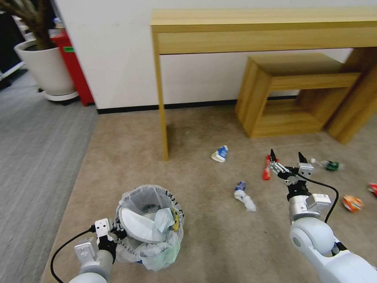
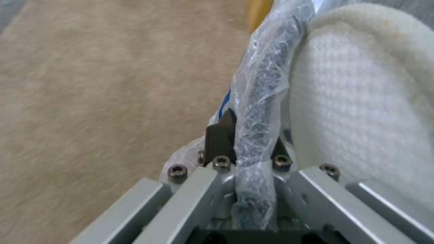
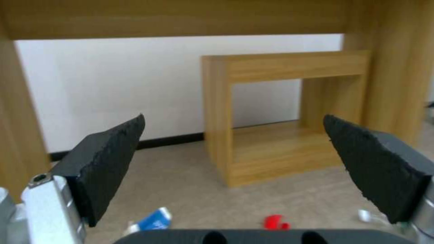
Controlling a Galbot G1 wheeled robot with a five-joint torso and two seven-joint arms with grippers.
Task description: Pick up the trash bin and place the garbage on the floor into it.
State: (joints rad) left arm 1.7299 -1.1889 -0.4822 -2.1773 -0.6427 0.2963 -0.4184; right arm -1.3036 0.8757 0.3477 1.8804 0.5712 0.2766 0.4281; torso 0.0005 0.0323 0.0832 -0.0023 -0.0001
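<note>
Left gripper (image 1: 114, 235): low on the robot's left. Its fingers are pinched tight on the rim of the trash bin (image 1: 151, 228). In the left wrist view the bag-covered rim (image 2: 257, 112) runs right between the two dark fingers (image 2: 220, 137).
Trash bin: it is over the near left part of the floor (image 1: 188, 220), by the edge where the beige carpet meets the grey carpet (image 1: 35, 157). A crinkly clear bag with black letters lines it.
Inside the bin: a white slipper (image 1: 137, 226) leans against the rim, and a pale blue mask (image 1: 163, 219) sits beside it.
Right gripper (image 1: 288, 160): up above the floor on the robot's right, wide open, with nothing in it. The right wrist view shows both black pads (image 3: 111, 159) far apart.
Garbage on the floor: a blue and white wrapper (image 1: 220, 153) near the table leg (image 1: 161, 106). A white and blue crumpled bit (image 1: 244, 196) near the middle. A red wrapper (image 1: 267, 169) just by the right gripper. A clear bottle with a green label (image 1: 328, 165) farther right. An orange wrapper (image 1: 352, 203) and a red bit (image 1: 373, 188) at the right edge.
Back of the floor: a wooden table (image 1: 267, 27) and a low wooden shelf (image 1: 290, 94) stand by the wall.
</note>
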